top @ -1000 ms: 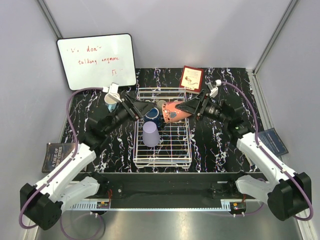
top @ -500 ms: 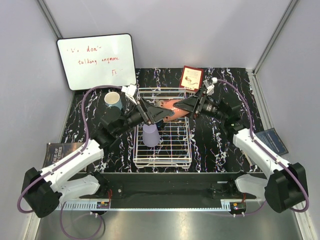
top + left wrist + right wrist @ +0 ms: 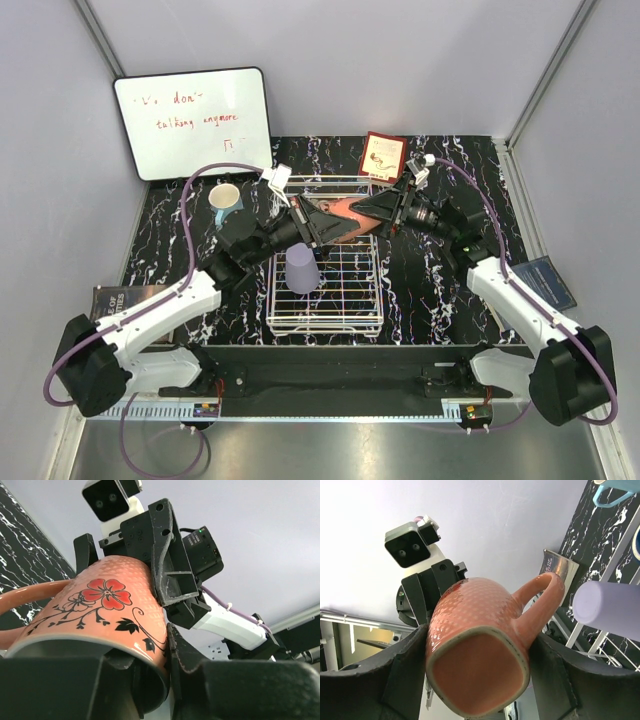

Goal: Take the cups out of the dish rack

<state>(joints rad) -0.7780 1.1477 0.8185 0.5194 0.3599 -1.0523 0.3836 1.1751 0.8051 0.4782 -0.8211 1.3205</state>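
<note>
At the far left a whiteboard (image 3: pixel 190 120) with red writing leans on the wall, and a dark book (image 3: pixel 115 303) lies at the near left edge of the black marbled table (image 3: pixel 430 290). Just left of the dish rack (image 3: pixel 325 318), the light blue mug (image 3: pixel 225 197) stands upright on the table, mouth up.

The left arm reaches over the rack's far left corner. Its left claw (image 3: pixel 322 224) is closed on the rim of the salmon mug (image 3: pixel 348 209). In the left wrist view one finger (image 3: pixel 190 655) presses the outside of the flowered wall, while the other lies across the mug's mouth.

We see the salmon mug lying on its side in the air above the far part of the rack, held from both ends. Below it, nearer to us, the lavender tumbler (image 3: pixel 302 267) stands upside down on the wire grid, well inside the rack.

From the right, the right claw (image 3: pixel 375 211) holds the same mug across its body with jaws spread wide. Its fingers (image 3: pixel 407 670) sit against opposite sides, the base faces that wrist camera, and the handle sticks out sideways.

A red card (image 3: pixel 383 156) stands beyond the rack's far right corner. Another book (image 3: pixel 547 281) lies at the table's right edge.
</note>
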